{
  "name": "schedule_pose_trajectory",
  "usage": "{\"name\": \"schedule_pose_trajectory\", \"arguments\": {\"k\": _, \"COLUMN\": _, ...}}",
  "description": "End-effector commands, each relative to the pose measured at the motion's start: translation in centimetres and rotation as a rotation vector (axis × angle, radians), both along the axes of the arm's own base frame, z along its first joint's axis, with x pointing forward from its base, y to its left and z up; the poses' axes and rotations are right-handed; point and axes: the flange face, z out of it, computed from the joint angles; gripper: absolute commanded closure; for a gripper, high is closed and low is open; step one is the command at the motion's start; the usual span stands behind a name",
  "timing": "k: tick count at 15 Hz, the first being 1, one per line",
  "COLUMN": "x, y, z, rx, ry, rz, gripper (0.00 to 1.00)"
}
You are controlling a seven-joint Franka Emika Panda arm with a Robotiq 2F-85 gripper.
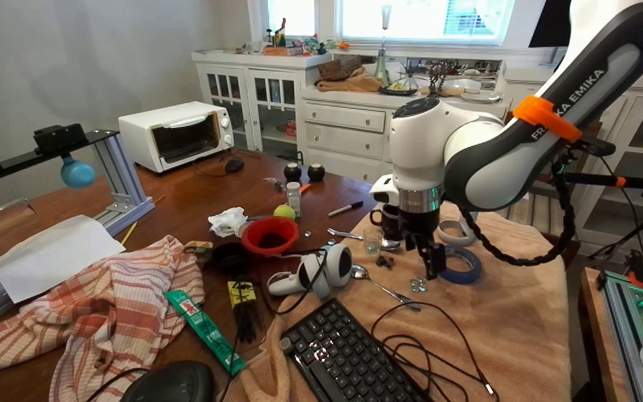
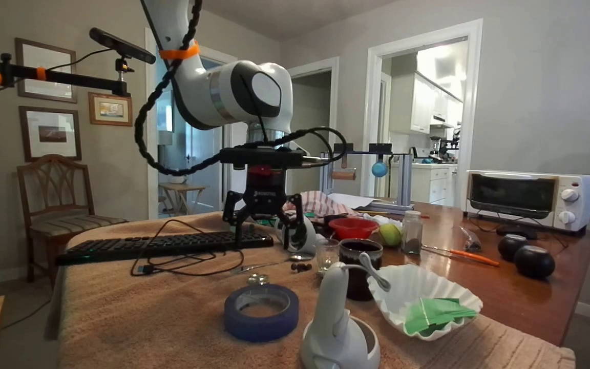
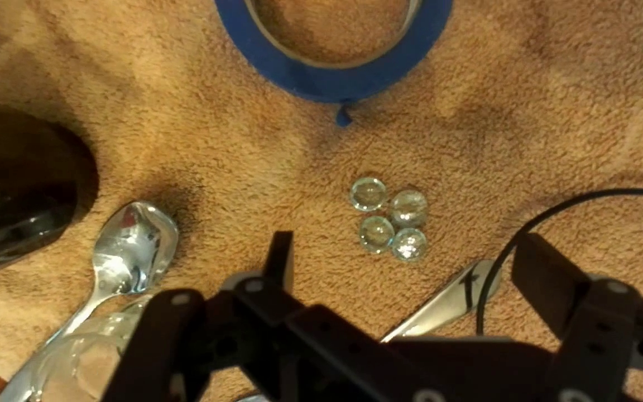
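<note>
Wrist view is showing four clear glass beads [image 3: 399,215] that are lying close together on a tan towel [image 3: 215,139]. Over the towel the gripper [image 2: 262,241] is hanging with its jaws standing wide apart, and from the wrist camera the beads are appearing between the jaws and slightly past their tips. A roll of blue tape [image 3: 338,84] is lying flat near the cluster, a small blue tab [image 3: 343,115] sticking out from it toward the beads. On the side away from the tape, a spoon handle [image 3: 450,298] is lying near them, with a black cable [image 3: 606,194] passing over its end. Farther off, a second spoon [image 3: 137,245] is lying near a dark mug [image 3: 37,190], while a clear drinking glass [image 3: 87,357] is standing close to that spoon's handle.

In an exterior view, a keyboard [image 1: 349,352] is lying partly on the towel, and the same cable is looping beside it. A white controller [image 1: 306,272] is resting near the keyboard's end; past it, a red bowl [image 1: 269,226] is sitting on the table [image 1: 204,192], just beside a yellow-green ball [image 1: 284,211]. A striped cloth [image 1: 115,307] is lying rumpled farther along, and a white toaster oven [image 1: 176,137] is standing at the table's far side.

In an exterior view, another white controller [image 2: 332,302] is resting near the tape, and a fluted white bowl [image 2: 413,284] is holding a folded green packet [image 2: 436,315].
</note>
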Motion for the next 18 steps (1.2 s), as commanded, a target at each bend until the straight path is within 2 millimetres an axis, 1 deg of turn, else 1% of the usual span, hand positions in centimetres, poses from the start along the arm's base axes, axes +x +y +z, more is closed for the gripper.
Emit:
{"name": "schedule_pose_trajectory", "arguments": {"k": 1, "x": -0.7, "y": 0.0, "z": -0.4, "rx": 0.037, "ry": -0.036, "rz": 0.157, "gripper": 0.0}}
{"name": "schedule_pose_trajectory", "arguments": {"k": 2, "x": -0.1, "y": 0.1, "z": -0.2, "rx": 0.017, "ry": -0.007, "rz": 0.082, "gripper": 0.0}}
{"name": "schedule_pose_trajectory", "arguments": {"k": 6, "x": 0.0, "y": 0.0, "z": -0.1, "rx": 0.021, "ry": -0.013, "rz": 0.089, "gripper": 0.0}}
{"name": "schedule_pose_trajectory", "arguments": {"k": 13, "x": -1.5, "y": 2.2, "z": -1.0, "rx": 0.031, "ry": -0.005, "rz": 0.236, "gripper": 0.0}}
{"name": "schedule_pose_trajectory", "arguments": {"k": 14, "x": -1.7, "y": 2.3, "z": -1.1, "rx": 0.03, "ry": -0.005, "rz": 0.245, "gripper": 0.04}}
{"name": "schedule_pose_trajectory", "arguments": {"k": 16, "x": -1.8, "y": 2.5, "z": -1.2, "rx": 0.032, "ry": -0.011, "rz": 0.259, "gripper": 0.16}}
{"name": "schedule_pose_trajectory", "arguments": {"k": 17, "x": -1.8, "y": 2.6, "z": -1.3, "rx": 0.034, "ry": -0.01, "rz": 0.266, "gripper": 0.16}}
{"name": "schedule_pose_trajectory", "arguments": {"k": 18, "x": -1.7, "y": 2.7, "z": -1.4, "rx": 0.038, "ry": -0.012, "rz": 0.273, "gripper": 0.22}}
